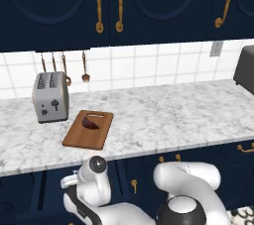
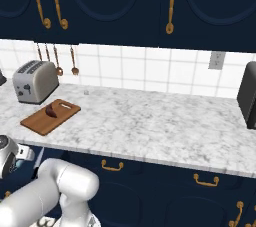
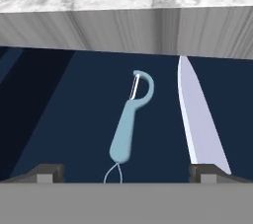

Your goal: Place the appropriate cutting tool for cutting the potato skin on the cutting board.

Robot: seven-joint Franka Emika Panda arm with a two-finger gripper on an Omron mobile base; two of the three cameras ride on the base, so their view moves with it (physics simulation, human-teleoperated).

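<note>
Marble-veined countertop [image 1: 163, 115] runs wide in the left base view; on it lies the flat wooden cutting board [image 1: 79, 137], with the small reddish-brown potato [image 1: 91, 122] on it, beside a steel toaster [image 1: 50, 96].

From the right base view, board and toaster sit far left (utensils hang on the tiled wall behind).

Looking along the hand, the slim light-blue peeler [image 3: 128, 127] lies on a dark surface below the counter edge, loop head pointing away, the steel knife [image 3: 197, 114] just beside it. The gripper [image 3: 126, 172] stands spread wide, holding nothing.

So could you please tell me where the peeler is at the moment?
In the hand view the peeler lies on a dark blue surface below the marble counter edge, just left of the knife and apart from it.
</note>
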